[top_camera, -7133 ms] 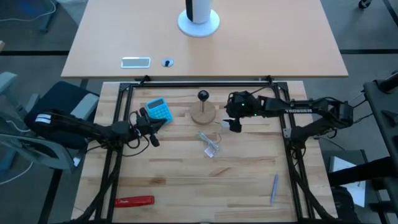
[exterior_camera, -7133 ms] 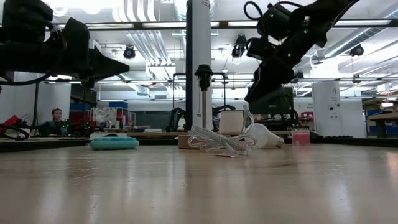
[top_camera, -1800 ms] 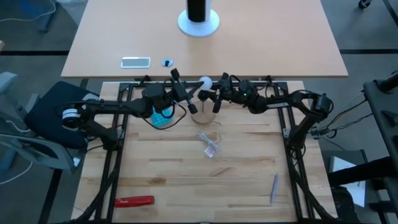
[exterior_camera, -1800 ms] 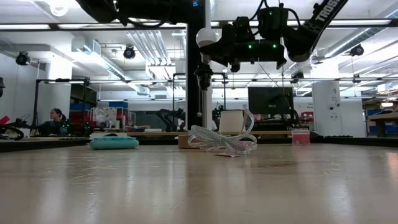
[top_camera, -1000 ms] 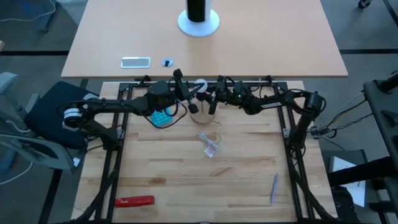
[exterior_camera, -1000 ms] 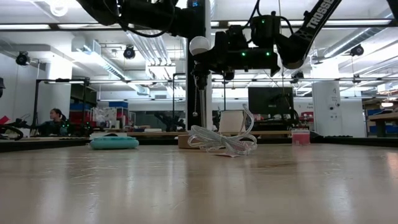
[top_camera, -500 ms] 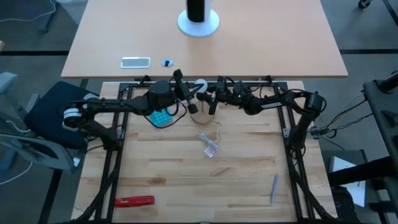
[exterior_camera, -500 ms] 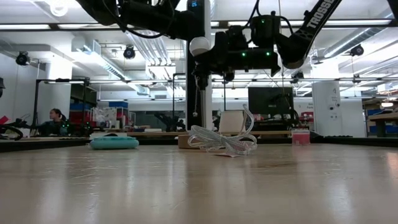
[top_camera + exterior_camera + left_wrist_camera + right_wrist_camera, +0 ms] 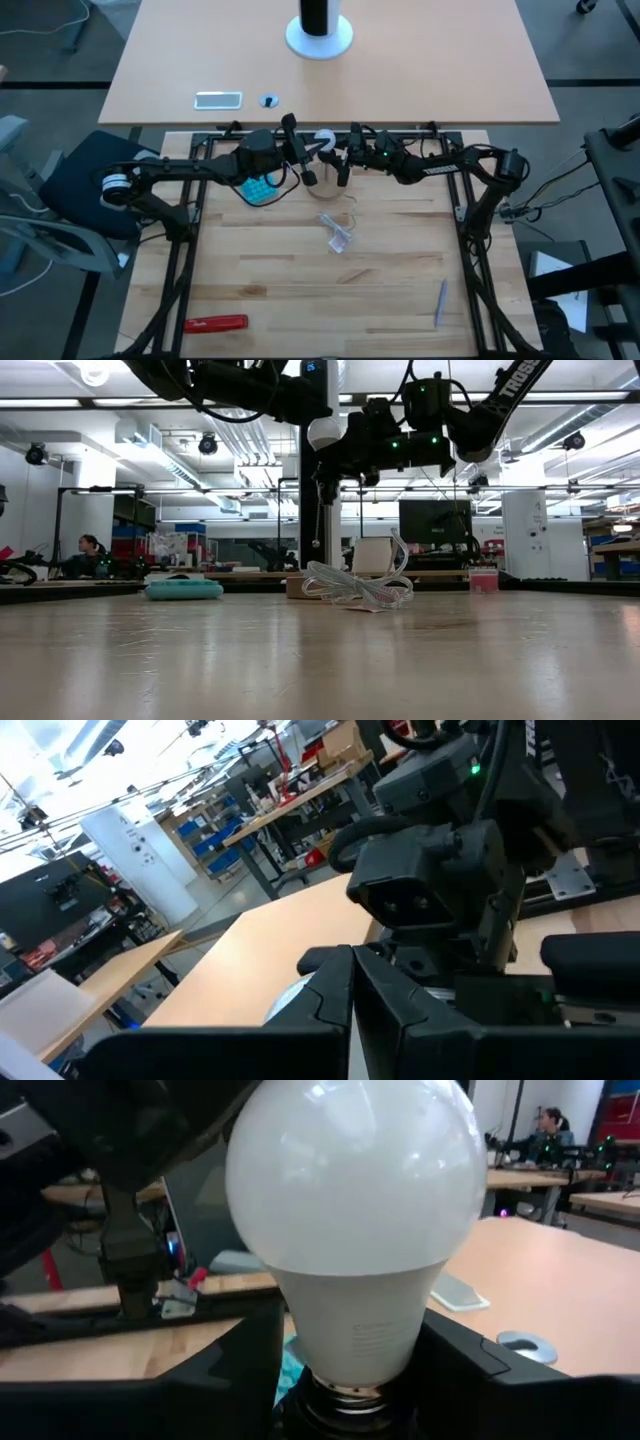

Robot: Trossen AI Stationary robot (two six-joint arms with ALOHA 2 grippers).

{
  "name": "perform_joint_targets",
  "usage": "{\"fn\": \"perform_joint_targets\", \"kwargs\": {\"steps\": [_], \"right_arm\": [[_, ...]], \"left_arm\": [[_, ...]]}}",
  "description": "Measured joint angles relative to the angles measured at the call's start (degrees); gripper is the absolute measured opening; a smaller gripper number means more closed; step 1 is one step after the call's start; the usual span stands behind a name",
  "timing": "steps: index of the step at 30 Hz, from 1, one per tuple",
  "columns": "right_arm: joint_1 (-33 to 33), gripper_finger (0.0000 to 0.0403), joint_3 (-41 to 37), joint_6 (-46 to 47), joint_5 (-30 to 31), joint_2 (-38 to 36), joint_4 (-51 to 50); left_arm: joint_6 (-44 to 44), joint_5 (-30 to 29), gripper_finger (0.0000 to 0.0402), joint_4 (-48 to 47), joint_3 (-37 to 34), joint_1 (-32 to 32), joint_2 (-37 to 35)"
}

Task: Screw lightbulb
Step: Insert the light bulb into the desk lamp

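The right gripper (image 9: 333, 150) is holding the lightbulb (image 9: 324, 137) above the round wooden disc (image 9: 327, 185) at the far edge of the surface (image 9: 300, 270), with its jaws opening around the bulb's neck. In the right wrist view the lightbulb (image 9: 355, 1230) is standing globe-up between the fingers (image 9: 240, 1370). The left gripper (image 9: 297, 155) is hovering just beside the bulb; its jaws are shut. A clear wrapper (image 9: 338, 232) is lying near the disc.
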Motion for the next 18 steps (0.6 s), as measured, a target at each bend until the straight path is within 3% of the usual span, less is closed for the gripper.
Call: {"fn": "perform_joint_targets", "kwargs": {"steps": [7,18], "right_arm": [[0.3,0.0208,-0.1,-2.6,0.0,-4.1,-7.0],[0.3,0.0247,-0.1,-3.1,0.5,-5.4,-8.4]], "left_arm": [[0.0,0.1,0.0000,0.5,0.0,0.1,0.0],[2.7,0.1,0.0000,0.8,0.0,0.2,0.1]]}}
